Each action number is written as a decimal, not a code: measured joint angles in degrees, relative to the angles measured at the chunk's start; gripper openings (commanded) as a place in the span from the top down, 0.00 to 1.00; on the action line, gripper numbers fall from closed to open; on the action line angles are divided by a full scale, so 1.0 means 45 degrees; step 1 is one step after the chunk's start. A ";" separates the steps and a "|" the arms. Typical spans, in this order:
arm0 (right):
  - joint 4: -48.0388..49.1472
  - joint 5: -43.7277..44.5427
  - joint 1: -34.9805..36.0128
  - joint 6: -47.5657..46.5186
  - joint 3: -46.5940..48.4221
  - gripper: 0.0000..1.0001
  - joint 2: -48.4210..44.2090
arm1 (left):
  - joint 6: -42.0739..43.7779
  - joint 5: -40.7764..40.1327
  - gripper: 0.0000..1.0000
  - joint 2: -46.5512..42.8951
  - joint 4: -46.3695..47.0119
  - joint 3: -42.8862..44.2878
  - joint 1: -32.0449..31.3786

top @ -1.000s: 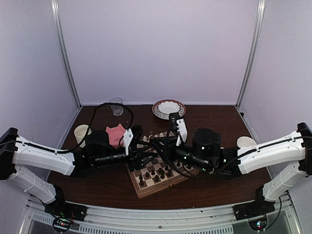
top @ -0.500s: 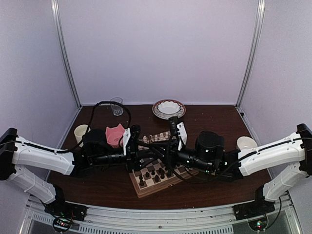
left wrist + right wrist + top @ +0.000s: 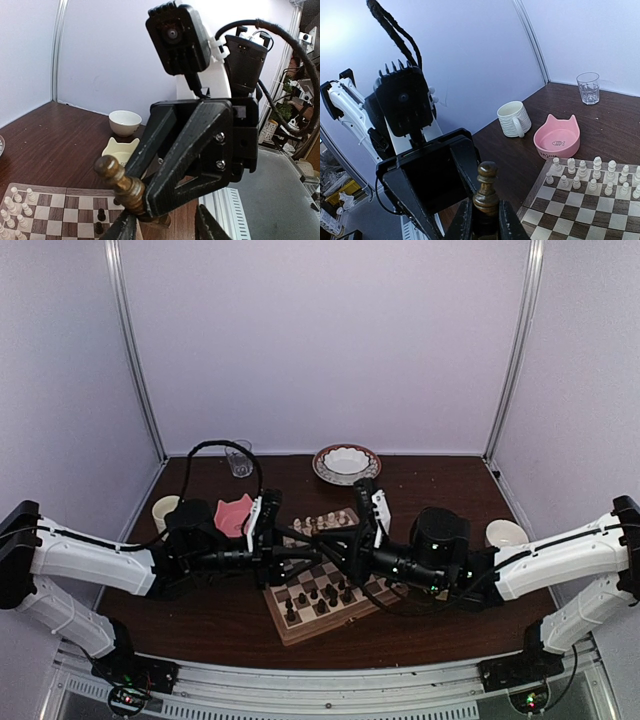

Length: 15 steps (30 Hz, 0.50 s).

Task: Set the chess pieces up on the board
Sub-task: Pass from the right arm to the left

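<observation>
Handover is my reading of this pose: the right gripper (image 3: 486, 214) pinches a dark chess piece (image 3: 486, 186) by its base, head left free, and holds it raised above the board (image 3: 292, 632), where the other arm can reach it. Facing it, the left gripper (image 3: 165, 227) has its jaws part-way apart on either side of that piece, not visibly clamping. Other dark chess pieces (image 3: 325, 595) stand on near squares, and pale chessmen (image 3: 592, 175) fill the far rows.
</observation>
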 measured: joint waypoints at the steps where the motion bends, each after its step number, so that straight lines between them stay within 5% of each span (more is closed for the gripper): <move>1: 0.0058 -0.0053 -0.0015 0.0005 -0.0019 0.97 0.0000 | -0.0005 0.0039 0.57 0.0010 -0.0019 0.0019 0.0000; 11: 0.0729 -0.0801 -0.0083 0.0194 -0.0102 0.97 0.0024 | -0.0151 0.0287 0.75 0.0505 -0.0204 0.0325 0.0000; 15: 0.0855 -0.1132 -0.0141 0.0209 -0.0102 0.97 0.0175 | -0.0146 0.0393 0.63 0.0554 -0.0228 0.0418 0.0000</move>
